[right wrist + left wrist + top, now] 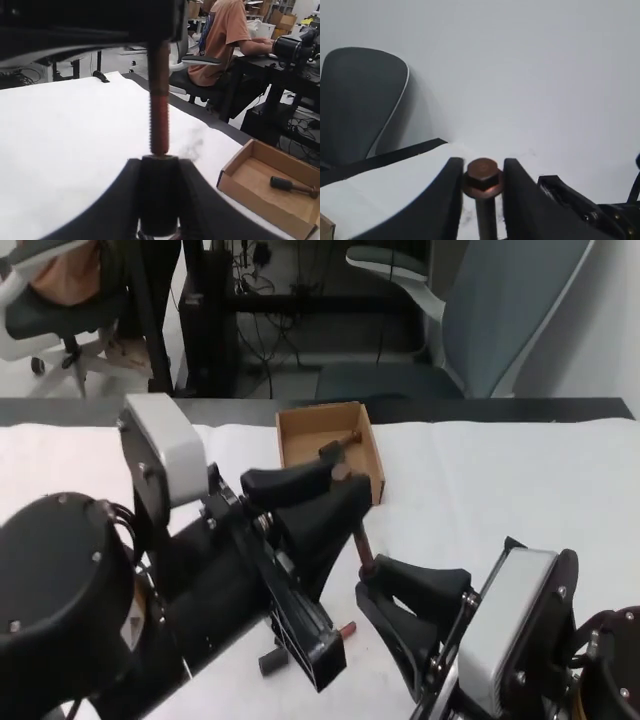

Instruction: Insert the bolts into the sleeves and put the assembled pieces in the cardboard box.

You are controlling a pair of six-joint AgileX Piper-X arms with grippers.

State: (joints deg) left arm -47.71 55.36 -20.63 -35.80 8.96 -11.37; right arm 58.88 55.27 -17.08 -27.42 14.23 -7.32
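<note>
Holding the bolt (482,180) by its head, my left gripper (482,167) has both black fingers pressed against the flats of the copper-coloured hexagon. My right gripper (160,167) is clamped on the sleeve (159,195), a dark, matte cylinder standing upright between its fingers.

The right wrist view shows the bolt's shank, reddish and finely threaded along its lower part. The shank hangs straight down and its tip meets the sleeve's top opening; how deep it sits I cannot tell. The left wrist view gives the head end instead, smooth and faintly shiny.

From the high view the two grippers are close together above the bench, with the box (290,418) just beyond them. The box is shallow brown cardboard, open on top. One piece (292,185) lies inside, with a dark body and a thin rod at one end.

A white cloth (75,130) covers the bench, and a small reddish part (345,630) and a dark stub (272,662) lie on it near my left arm. A grey chair (520,310) stands behind the bench.
</note>
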